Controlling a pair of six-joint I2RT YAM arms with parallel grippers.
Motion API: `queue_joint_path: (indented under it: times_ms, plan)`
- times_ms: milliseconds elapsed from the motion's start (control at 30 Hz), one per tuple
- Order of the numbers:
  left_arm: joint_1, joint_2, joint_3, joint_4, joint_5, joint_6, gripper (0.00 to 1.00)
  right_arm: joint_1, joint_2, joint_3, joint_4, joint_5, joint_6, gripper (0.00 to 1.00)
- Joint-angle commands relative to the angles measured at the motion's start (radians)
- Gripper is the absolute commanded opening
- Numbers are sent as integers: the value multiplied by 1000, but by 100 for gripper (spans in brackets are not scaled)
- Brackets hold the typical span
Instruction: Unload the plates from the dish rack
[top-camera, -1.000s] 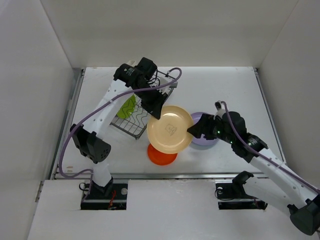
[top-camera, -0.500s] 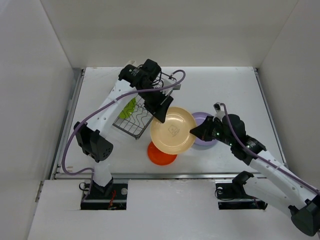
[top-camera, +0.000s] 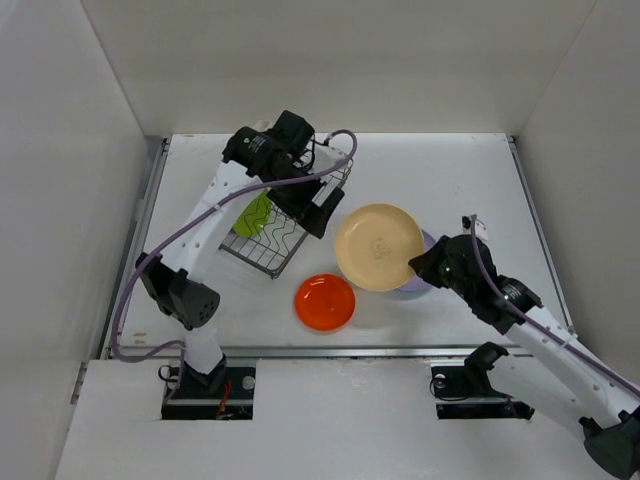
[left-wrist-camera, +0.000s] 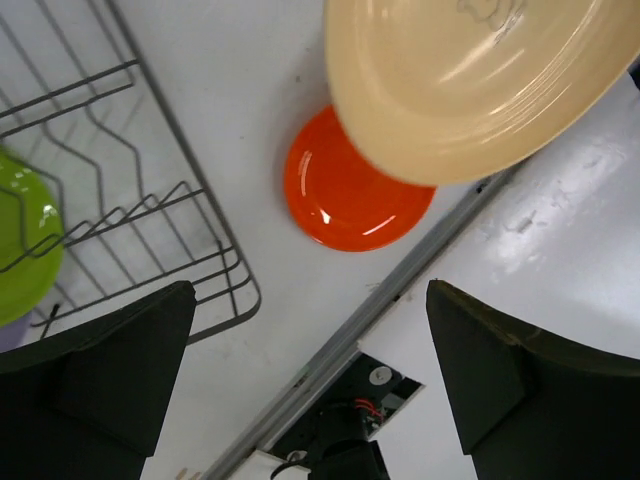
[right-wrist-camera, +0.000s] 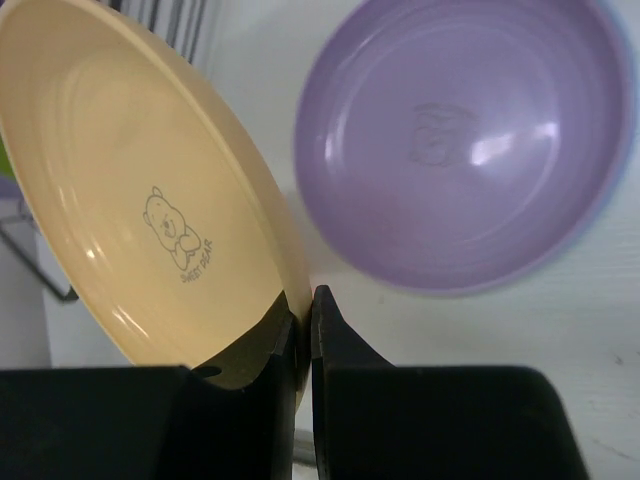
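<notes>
My right gripper (top-camera: 415, 265) is shut on the rim of the tan plate (top-camera: 378, 246), which hangs tilted above the lavender plate (top-camera: 428, 284). In the right wrist view the tan plate (right-wrist-camera: 150, 200) is pinched between my right gripper (right-wrist-camera: 305, 310), with the lavender plate (right-wrist-camera: 460, 140) flat on the table beyond. My left gripper (top-camera: 320, 215) stands open and empty beside the dish rack (top-camera: 275, 268). A lime green plate (top-camera: 252, 214) stands in the rack. The red-orange plate (top-camera: 325, 302) lies on the table. The left wrist view shows the tan plate (left-wrist-camera: 470, 90), red-orange plate (left-wrist-camera: 350, 190), rack (left-wrist-camera: 190, 190) and my left gripper (left-wrist-camera: 310, 380).
A metal strip (top-camera: 330, 350) runs along the table's near edge, with both arm bases just in front of it. White walls close in the left, back and right sides. The left arm's purple cable (top-camera: 200, 215) loops above the rack.
My left gripper opened, let go of the tan plate and drew back toward the rack. My right gripper shut on the plate's rim and carried it right, over the lavender plate.
</notes>
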Motion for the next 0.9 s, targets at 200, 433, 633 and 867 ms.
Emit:
queue_joint_path:
  times_ms: [200,433,633,867]
  plan:
    - [105,-200,-77,66,-190,-18,100,-34,60,88,-178,390,284,0]
    - [127,-222,-131,76,-181,-18,100,-76,95,53,-110,400,298,0]
    - [136,-222,-140,76,-170,-9,100,-76,195,53,-110,380,298,0]
    - [136,-222,-140,76,-170,-8,100,-76,258,33,-59,369,298,24]
